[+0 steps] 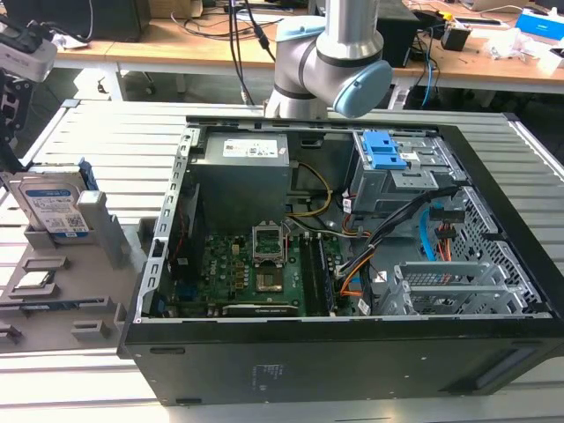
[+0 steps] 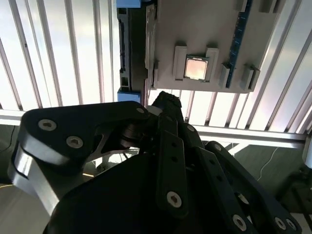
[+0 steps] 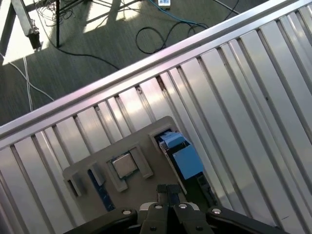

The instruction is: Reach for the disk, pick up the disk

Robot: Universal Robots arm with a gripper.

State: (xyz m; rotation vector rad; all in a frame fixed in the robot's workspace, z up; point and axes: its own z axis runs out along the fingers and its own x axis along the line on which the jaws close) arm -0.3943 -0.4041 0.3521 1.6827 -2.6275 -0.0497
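Closed, empty pincer hovers above a grey holder tray; the disk stands on edge in the tray's side slot, near a square chip; slatted metal bench lies beneath the tray.

This is a robotics lab set up for computer hardware work. 1 industrial arm stands at a slatted aluminium table, with a grey parts fixture directly under the gripper and an opened desktop tower well to one side of it. Loose cables trail over the floor beyond the gripper, and cluttered wooden desks stand behind the arm.
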